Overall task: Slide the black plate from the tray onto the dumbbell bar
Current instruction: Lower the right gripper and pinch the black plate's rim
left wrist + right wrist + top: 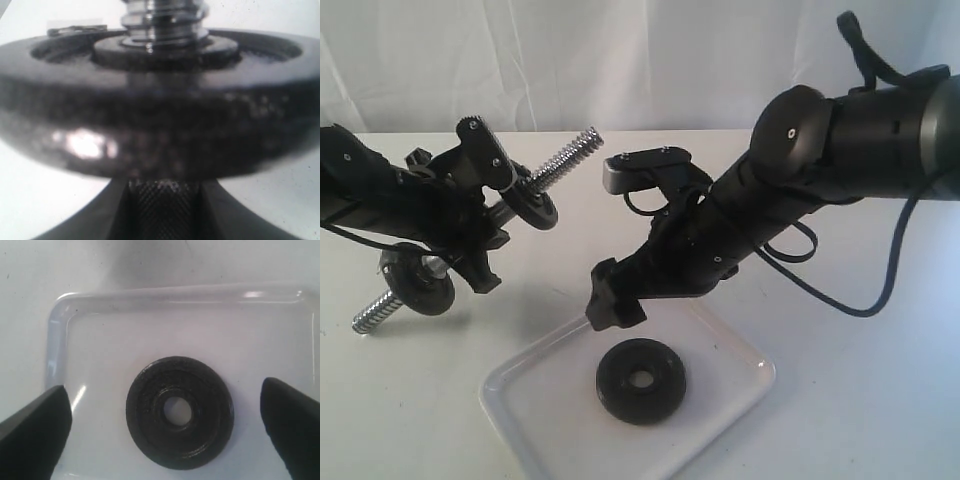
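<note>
The black plate (665,385) (150,410) lies flat in the white tray (530,390) (100,340), centre hole up. My right gripper (615,305) (165,425) hangs well above it, open, one finger (37,432) on either side of the plate and not touching it. My left gripper (480,235) (162,210) is shut on the knurled middle of the dumbbell bar (565,157) (162,20) and holds it tilted above the table, one threaded end pointing up toward the right arm.
Two black discs sit on the bar, one (420,285) near its lower end, one (535,212) (160,125) just past the left gripper. The right arm (800,190) and its cable (880,290) stretch over the table at right.
</note>
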`<state>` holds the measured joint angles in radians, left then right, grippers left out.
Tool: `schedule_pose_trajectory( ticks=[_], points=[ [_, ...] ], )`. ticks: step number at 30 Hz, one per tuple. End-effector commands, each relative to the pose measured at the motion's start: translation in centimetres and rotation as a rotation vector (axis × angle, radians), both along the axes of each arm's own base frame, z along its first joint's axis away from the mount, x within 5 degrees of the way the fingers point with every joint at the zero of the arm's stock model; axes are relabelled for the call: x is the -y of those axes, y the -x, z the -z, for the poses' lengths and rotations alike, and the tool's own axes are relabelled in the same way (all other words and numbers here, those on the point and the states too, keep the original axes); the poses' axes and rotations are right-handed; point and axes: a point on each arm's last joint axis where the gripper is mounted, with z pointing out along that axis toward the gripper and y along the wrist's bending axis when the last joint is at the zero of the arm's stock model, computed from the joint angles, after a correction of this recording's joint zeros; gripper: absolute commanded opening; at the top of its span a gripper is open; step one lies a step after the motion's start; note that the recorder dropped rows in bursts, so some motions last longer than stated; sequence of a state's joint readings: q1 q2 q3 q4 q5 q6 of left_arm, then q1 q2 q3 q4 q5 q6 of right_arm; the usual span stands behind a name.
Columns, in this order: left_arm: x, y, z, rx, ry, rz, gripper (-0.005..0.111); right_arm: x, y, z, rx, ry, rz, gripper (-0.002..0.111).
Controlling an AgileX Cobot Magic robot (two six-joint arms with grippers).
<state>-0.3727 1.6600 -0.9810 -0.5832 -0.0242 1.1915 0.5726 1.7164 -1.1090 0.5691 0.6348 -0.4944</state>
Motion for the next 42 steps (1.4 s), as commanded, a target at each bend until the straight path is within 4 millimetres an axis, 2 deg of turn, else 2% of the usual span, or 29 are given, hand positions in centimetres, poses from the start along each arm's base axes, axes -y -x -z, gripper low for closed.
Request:
schedule_pose_trajectory(
  ticks=[1, 10, 20, 24, 30, 42],
  points=[
    [-0.5, -0.6, -4.0, 0.179, 0.09, -0.115, 0.0, -0.5, -0.6, 0.5, -0.006, 0.005, 0.006, 0.095],
    [-0.6, -0.7, -4.0, 0.179, 0.098, -0.124, 0.0, -1.0, -0.8, 3.2, -0.12, 0.072, -0.034, 0.095],
    [-0.6, -0.7, -4.0, 0.176, 0.104, -0.129, 0.0, -3.0, -0.4, 3.0, -0.035, 0.274, -0.129, 0.095],
    [-0.6, -0.7, -4.0, 0.172, 0.112, -0.136, 0.0, -4.0, 0.0, 3.6, -0.051, 0.3, -0.16, 0.095],
    [-0.6, -0.7, -4.0, 0.171, 0.114, -0.138, 0.0, -4.3, 0.0, 5.3, -0.085, 0.339, -0.166, 0.095],
    [-0.6, -0.7, -4.0, 0.169, 0.117, -0.14, 0.0, -4.4, 0.0, 5.4, -0.08, 0.336, -0.164, 0.095]
  ],
)
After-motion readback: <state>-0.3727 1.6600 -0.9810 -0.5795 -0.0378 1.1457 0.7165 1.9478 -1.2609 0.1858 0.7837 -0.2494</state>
